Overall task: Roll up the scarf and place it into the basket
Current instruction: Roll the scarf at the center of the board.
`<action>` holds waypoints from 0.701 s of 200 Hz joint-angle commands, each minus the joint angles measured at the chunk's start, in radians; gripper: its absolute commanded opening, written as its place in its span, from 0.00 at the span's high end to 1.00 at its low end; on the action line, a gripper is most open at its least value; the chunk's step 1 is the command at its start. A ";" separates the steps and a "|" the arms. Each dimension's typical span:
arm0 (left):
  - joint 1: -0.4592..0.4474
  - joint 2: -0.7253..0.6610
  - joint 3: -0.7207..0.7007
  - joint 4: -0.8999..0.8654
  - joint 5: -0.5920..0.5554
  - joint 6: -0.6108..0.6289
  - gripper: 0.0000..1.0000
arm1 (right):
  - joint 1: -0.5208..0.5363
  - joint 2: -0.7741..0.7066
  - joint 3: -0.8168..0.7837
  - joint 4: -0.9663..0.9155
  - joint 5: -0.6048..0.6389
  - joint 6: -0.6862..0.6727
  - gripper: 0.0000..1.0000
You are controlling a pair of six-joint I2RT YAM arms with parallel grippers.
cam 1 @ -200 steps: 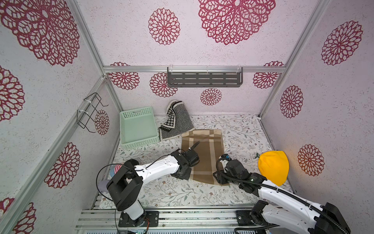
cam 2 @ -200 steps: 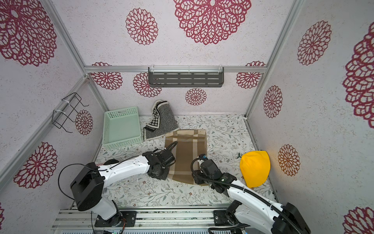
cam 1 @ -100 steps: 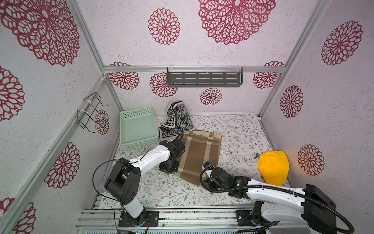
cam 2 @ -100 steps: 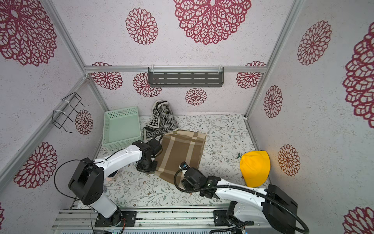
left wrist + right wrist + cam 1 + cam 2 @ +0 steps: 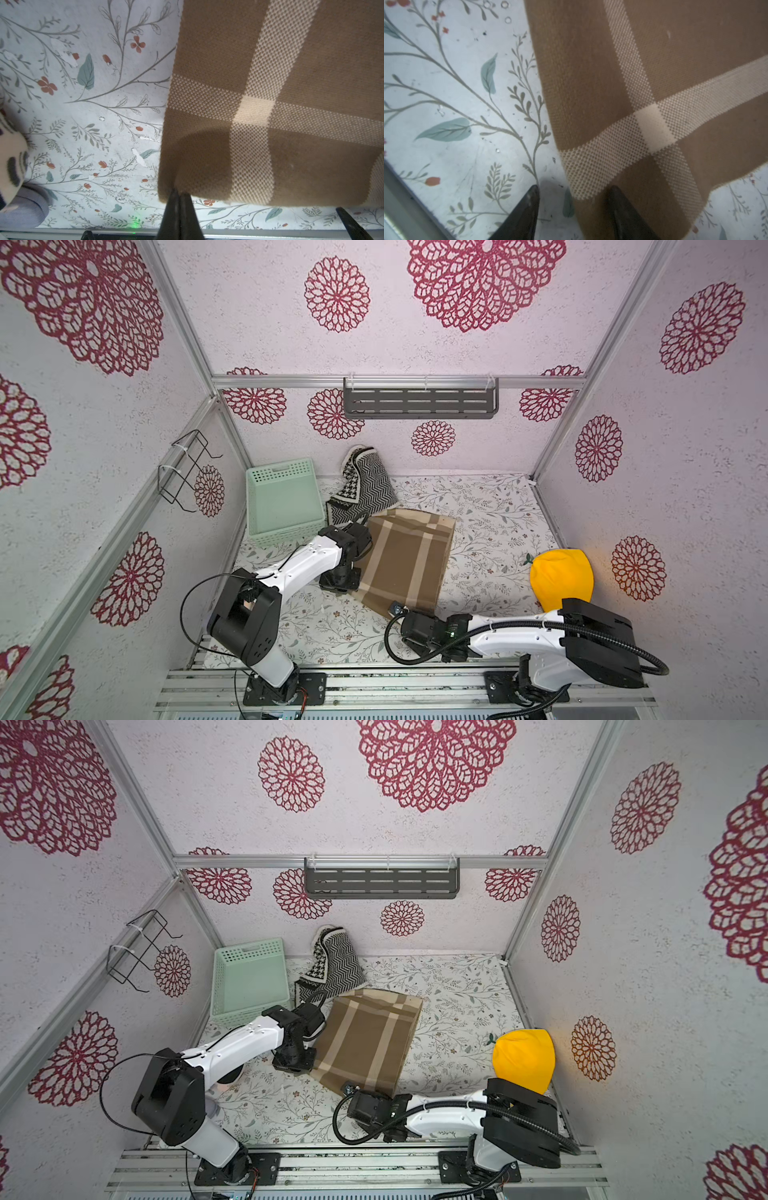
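The brown plaid scarf [image 5: 405,560] lies flat and unrolled mid-table in both top views. The basket [image 5: 282,497] sits near it at ten o'clock. From above, the left gripper is hidden under its own wrist at the scarf's eight o'clock corner. The left wrist view shows the left gripper [image 5: 178,192] with jaws pressed together, pinching that edge. The right gripper [image 5: 574,188] stands at the six o'clock corner with jaws spread, one finger over cloth and one over the table [image 5: 456,104]. A yellow soft object [image 5: 561,576] at four o'clock is partly covered by the right arm.

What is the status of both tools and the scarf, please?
Left tool shut on scarf corner. Right tool open, astride scarf edge. Scarf flat, unrolled. Patterned cloth beside basket.
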 commanded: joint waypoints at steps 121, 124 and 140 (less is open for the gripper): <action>0.093 0.004 0.091 -0.116 -0.087 0.042 1.00 | -0.169 0.013 0.119 -0.090 -0.255 0.037 1.00; 0.095 0.012 0.100 -0.117 -0.089 0.045 1.00 | -0.189 0.011 0.125 -0.097 -0.287 0.038 1.00; 0.097 0.054 0.149 -0.117 -0.104 0.058 1.00 | -0.254 0.013 0.148 -0.123 -0.385 0.038 1.00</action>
